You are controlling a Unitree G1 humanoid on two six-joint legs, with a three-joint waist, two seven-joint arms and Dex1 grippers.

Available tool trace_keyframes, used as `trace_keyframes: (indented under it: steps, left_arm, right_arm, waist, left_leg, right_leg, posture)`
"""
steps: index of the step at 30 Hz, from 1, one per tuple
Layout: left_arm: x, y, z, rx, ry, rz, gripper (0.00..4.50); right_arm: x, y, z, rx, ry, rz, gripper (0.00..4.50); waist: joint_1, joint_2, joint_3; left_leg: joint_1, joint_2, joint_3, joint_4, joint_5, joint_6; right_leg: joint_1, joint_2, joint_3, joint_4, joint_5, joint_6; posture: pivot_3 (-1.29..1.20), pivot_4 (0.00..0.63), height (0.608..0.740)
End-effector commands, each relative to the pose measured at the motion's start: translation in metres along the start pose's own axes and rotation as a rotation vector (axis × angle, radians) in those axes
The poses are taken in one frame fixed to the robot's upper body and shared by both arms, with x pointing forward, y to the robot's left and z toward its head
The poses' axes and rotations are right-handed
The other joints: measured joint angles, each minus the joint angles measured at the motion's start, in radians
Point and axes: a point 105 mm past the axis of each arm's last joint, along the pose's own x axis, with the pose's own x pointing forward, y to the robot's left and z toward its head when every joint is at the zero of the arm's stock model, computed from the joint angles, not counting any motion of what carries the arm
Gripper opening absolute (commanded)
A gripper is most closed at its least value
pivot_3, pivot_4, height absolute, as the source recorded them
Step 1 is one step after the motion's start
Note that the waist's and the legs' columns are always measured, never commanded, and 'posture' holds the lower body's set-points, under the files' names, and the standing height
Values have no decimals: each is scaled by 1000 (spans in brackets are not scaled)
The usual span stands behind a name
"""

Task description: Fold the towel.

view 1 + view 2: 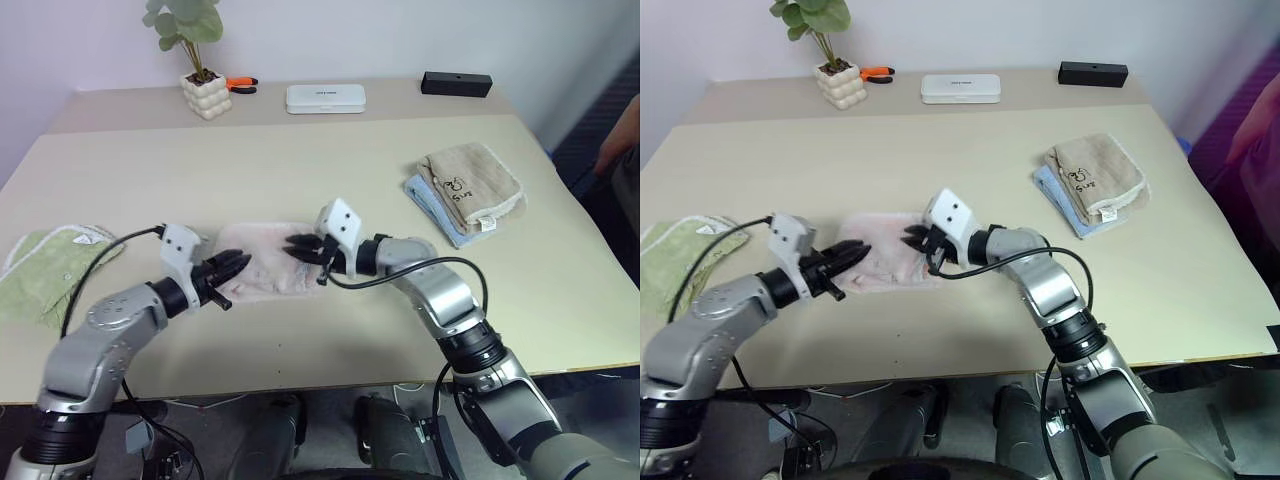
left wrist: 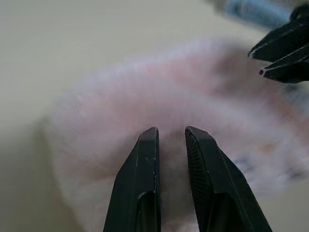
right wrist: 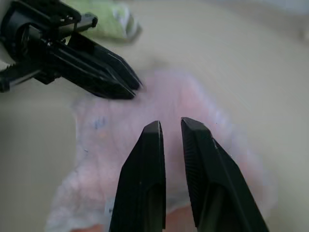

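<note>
Beige table (image 1: 300, 160) against a pale lilac wall (image 1: 350, 40).

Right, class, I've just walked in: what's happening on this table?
A two-armed robot is working on a pink towel lying bunched on the table. Its left gripper and right gripper hover over opposite ends, jaws narrowly apart with nothing between them. A green towel and a tan towel lie aside.

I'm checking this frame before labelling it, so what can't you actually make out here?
- Pink towel: fold count unclear; both grippers cover its ends in the head views, and it blurs in the wrist views.
- Left gripper and right gripper: narrow gaps; whether they pinch cloth is unclear.
- Tan towel: mark too small.
</note>
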Motion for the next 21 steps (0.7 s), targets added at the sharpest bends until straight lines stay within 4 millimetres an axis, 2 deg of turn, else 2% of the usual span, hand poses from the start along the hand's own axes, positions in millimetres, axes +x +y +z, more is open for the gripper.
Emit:
trace_keyframes:
  steps: [1,3,6,10,13,15,16,19,20,21]
  left_arm:
    - [0,0,-18,64,34,9,867]
    - [-3,2,-24,63,40,22,867]
    - [-9,4,-21,48,2,43,867]
    - [-24,14,5,-10,-134,107,867]
    - [-44,30,26,-106,-247,184,867]
    - [-66,43,32,-189,-294,253,1396]
    - [-73,48,27,-224,-277,287,1753]
    - [-75,43,7,-348,-203,281,3230]
    - [-72,38,2,-411,-190,262,3674]
    - [-68,34,-2,-465,-176,248,4306]
  right_arm:
    - [0,0,-29,-22,108,-21,619]
    - [-3,0,-34,-31,122,-31,619]
    - [-8,-7,-27,-47,83,-75,619]
    - [-20,-20,-1,-89,-7,-118,619]
    - [-34,-23,16,-111,-57,-93,1465]
    - [-48,-20,26,-140,-77,-48,2446]
    - [-53,-17,29,-156,-76,-24,3001]
    - [-60,-8,32,-187,-71,32,4481]
    - [-61,-6,33,-198,-73,42,4500]
    - [-61,-5,35,-209,-74,49,4500]
  waist:
    - [-2,0,0]
    - [-3,1,-1]
    - [-5,2,-2]
    - [-5,2,-2]
    - [-4,2,-1]
    - [-6,1,-1]
    - [-8,1,-1]
    - [-15,1,-1]
    - [-18,1,-1]
    - [-18,1,-1]
  left_leg:
    - [0,0,0,0,0,0]
    - [0,0,0,-1,0,0]
    - [1,0,0,0,0,-1]
    - [1,1,0,0,0,-1]
    - [0,1,0,0,0,-1]
    - [0,1,-1,1,0,-1]
    - [0,1,-1,1,0,-1]
    - [0,1,-1,0,-1,-1]
    - [0,1,-1,0,-1,-1]
    - [0,1,-1,1,-1,-1]
  right_leg:
    - [0,0,0,0,0,0]
    - [0,0,0,0,0,0]
    - [1,0,0,1,0,0]
    - [1,0,-1,1,0,0]
    - [0,0,-1,1,0,0]
    - [0,0,-1,1,0,0]
    - [0,0,-1,0,0,0]
    - [0,-1,-1,1,0,1]
    - [1,-1,-1,1,0,1]
    - [1,-1,-1,1,0,1]
  posture:
    - [0,150,740]
    - [0,150,740]
    - [0,150,740]
    - [0,150,740]
    - [0,150,740]
    - [0,150,740]
    - [0,150,740]
    - [0,150,740]
    - [0,150,740]
    - [0,150,740]
